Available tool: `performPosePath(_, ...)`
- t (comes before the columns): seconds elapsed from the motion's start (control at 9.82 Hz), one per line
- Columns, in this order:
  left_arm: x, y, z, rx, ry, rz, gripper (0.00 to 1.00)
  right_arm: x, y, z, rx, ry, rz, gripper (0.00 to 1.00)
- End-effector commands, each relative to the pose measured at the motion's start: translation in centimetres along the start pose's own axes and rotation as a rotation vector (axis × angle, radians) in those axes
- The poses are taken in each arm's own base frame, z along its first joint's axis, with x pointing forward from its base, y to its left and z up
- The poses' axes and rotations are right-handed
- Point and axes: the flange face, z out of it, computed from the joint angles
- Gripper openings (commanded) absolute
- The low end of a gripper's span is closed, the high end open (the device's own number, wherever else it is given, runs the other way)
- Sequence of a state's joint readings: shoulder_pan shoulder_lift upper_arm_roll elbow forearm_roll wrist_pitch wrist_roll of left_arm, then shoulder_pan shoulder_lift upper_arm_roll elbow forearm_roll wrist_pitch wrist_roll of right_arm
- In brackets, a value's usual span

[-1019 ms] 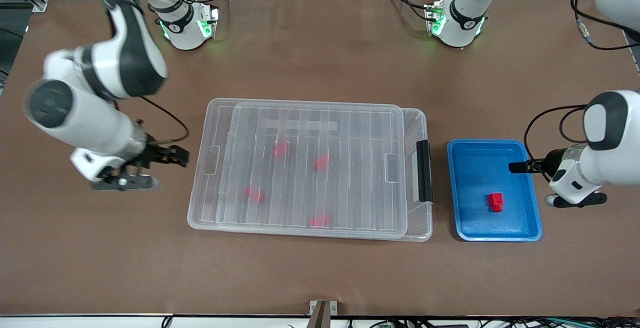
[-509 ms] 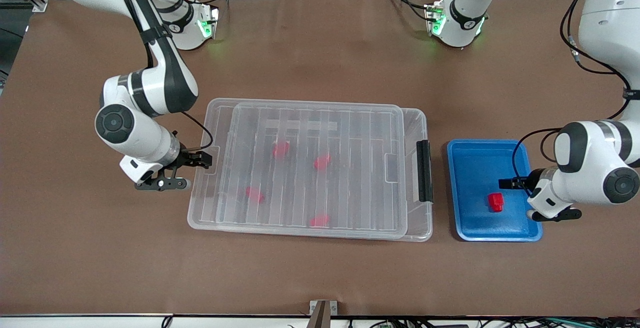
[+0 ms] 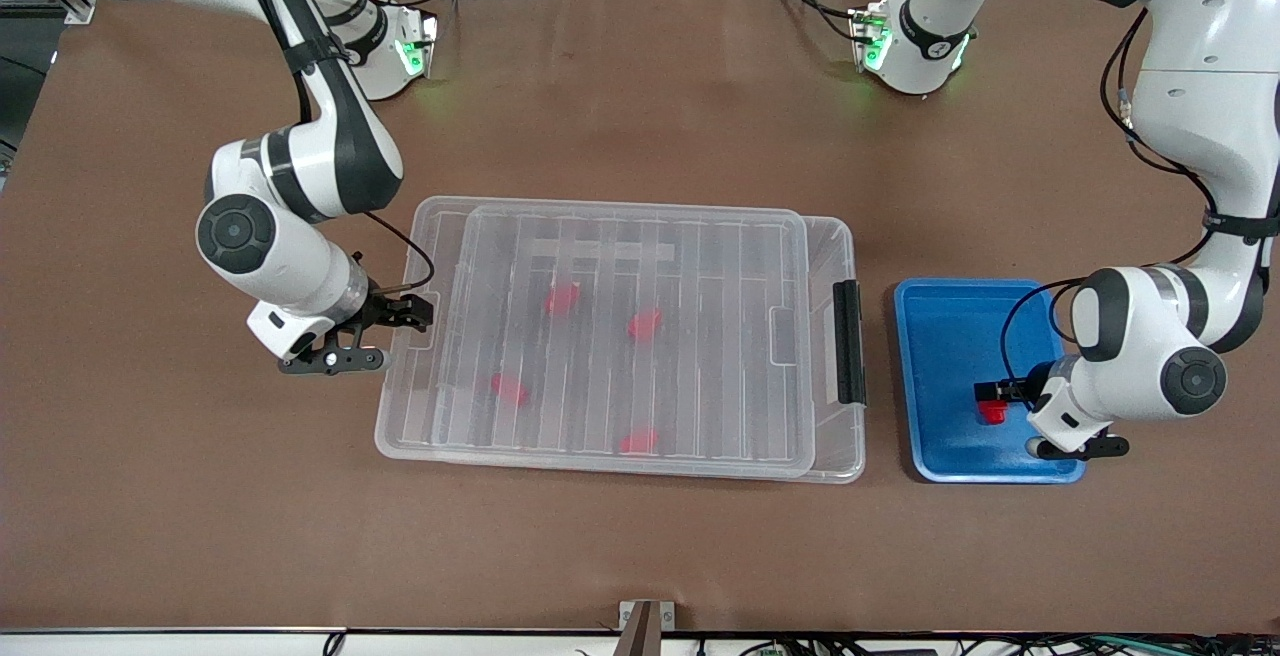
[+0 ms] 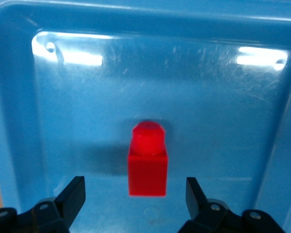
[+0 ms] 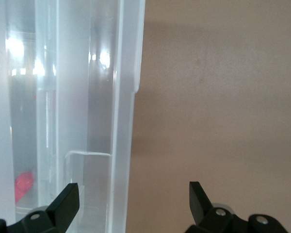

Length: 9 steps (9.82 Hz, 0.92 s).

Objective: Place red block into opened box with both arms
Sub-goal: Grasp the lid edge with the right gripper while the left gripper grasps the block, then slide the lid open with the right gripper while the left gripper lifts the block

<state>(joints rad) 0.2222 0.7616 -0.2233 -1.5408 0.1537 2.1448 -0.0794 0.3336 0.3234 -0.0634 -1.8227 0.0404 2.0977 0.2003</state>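
The red block (image 3: 992, 414) (image 4: 147, 165) lies in the blue tray (image 3: 950, 336) (image 4: 63, 121). My left gripper (image 3: 990, 402) (image 4: 135, 188) is low over it and open, one finger on each side of the block's squarish end, neither touching. The box (image 3: 845, 236) (image 5: 128, 97) is in the middle of the table, with its ribbed clear lid (image 3: 630, 266) resting on it. My right gripper (image 3: 412, 314) (image 5: 133, 190) is open at the box's short end toward the right arm's end of the table, with the rim between its fingers.
Several other red blocks (image 3: 644, 324) show through the lid inside the box. A black latch (image 3: 848, 341) sits on the box's short end beside the tray. Bare brown table (image 3: 640, 556) lies nearer the front camera.
My left gripper came down and across the tray to the red block, and its fingers narrowed slightly. My right gripper moved in from the side to the box's short end.
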Motion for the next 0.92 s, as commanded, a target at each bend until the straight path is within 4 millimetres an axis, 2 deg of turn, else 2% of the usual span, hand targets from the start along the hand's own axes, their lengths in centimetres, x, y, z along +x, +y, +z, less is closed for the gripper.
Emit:
performPosePath(0.0, 0.5, 0.5, 2.8, -0.002, 0.008, 0.008, 0.69, -0.5, 2.7, 0.2, 0.01, -0.006, -0.023, 1.0)
performPosePath(0.1, 0.6, 0.5, 2.8, -0.003, 0.012, 0.003, 0.52, -0.5, 4.3, 0.1, 0.008, -0.012, -0.024, 1.0)
performPosePath(0.2, 0.9, 1.2, 2.6, -0.002, 0.021, 0.012, 0.37, -0.3, 6.2, 0.0, 0.009, -0.02, -0.041, 1.0)
performPosePath(0.31, 1.2, 1.0, 2.1, -0.002, 0.03, 0.015, 0.24, -0.4, 7.7, -0.1, 0.009, -0.035, -0.039, 1.0)
performPosePath(0.41, 1.2, 1.0, 2.1, -0.002, 0.03, 0.014, 0.14, -0.5, 8.1, -0.4, 0.009, -0.038, -0.038, 1.0)
performPosePath(0.51, 1.3, 0.9, 1.3, 0.0, 0.039, 0.014, 0.06, -0.5, 8.6, -0.3, 0.004, -0.048, -0.034, 1.0)
performPosePath(0.61, 0.9, 1.1, -0.5, 0.001, 0.031, 0.019, 0.02, -0.6, 10.4, -0.4, -0.033, -0.06, -0.023, 1.0)
performPosePath(0.81, -1.6, 4.6, -6.7, 0.001, -0.079, 0.063, 0.01, -0.7, 13.5, -0.6, -0.066, -0.085, 0.004, 1.0)
